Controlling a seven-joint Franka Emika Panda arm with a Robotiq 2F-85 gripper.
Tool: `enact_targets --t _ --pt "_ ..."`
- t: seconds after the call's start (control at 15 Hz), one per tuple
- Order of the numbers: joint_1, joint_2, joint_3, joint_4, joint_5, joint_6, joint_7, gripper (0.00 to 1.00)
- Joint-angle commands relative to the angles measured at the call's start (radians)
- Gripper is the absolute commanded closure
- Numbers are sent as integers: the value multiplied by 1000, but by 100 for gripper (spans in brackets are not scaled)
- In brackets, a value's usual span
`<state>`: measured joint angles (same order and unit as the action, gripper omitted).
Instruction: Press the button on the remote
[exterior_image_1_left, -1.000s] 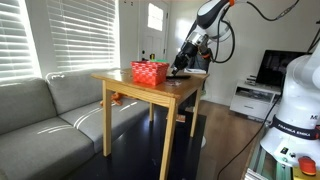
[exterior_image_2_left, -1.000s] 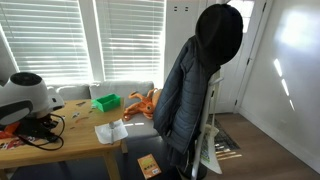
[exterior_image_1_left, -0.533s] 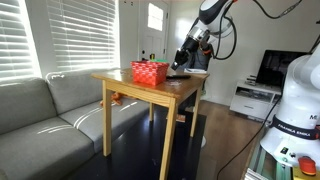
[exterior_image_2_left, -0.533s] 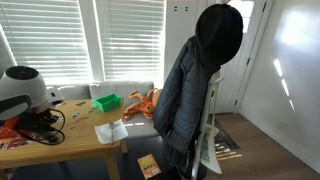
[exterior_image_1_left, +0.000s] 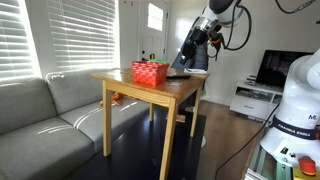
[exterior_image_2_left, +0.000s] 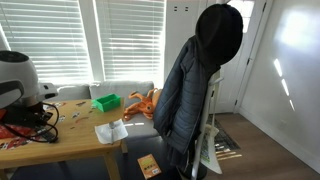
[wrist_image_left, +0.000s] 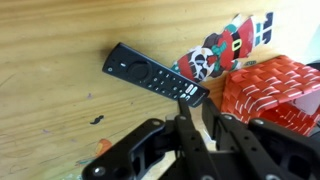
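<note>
The remote (wrist_image_left: 155, 78) lies flat on the wooden bench (wrist_image_left: 50, 110), set on a slant in the wrist view. Its far-left end rests on bare wood. Its near-right end lies just beside a red, white and black printed festive piece (wrist_image_left: 205, 62), and the red basket (wrist_image_left: 270, 90) sits close on the right. In an exterior view the remote (exterior_image_1_left: 178, 76) lies near the bench's right edge, right of the basket (exterior_image_1_left: 150, 72).

The gripper (wrist_image_left: 200, 130) has its fingers slightly apart and holds nothing. It hangs over the remote's near-right end, and in an exterior view it is clear above the bench (exterior_image_1_left: 187, 57).

The main risk is a descent that lands off the button. The buttons are small, so the tip could hit the wrong one or land on bare casing. A push near the end of so slim a bar could also tilt it or slide it over the smooth wood. If the gripper drifts right, it could catch the basket or the festive piece and knock the remote askew. Too much force would jam the remote against the bench.

No brand or button label on the remote can be read. The festive piece shows a pattern but no legible words. The white lettering on the dark band of the white robot base (exterior_image_1_left: 292, 128) reads FRANKA EMIKA.
</note>
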<state>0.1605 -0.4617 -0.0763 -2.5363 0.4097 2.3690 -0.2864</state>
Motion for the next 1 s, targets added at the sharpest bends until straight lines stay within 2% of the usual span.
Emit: enact_targets --t 0.0,0.4,0.53,0.8,0.87,0.93 --pt "-52 -115 30 -15 -96 -123 95 47" --pt "-88 -248 23 -9 -157 -307 137 4" --pt "-103 -287 22 -9 -175 -361 141 0" --pt "-145 -332 30 -18 -214 -405 177 0" --pt "-137 -331 17 -8 -211 -460 167 0" --pt "-123 -301 12 0 -190 -404 141 0"
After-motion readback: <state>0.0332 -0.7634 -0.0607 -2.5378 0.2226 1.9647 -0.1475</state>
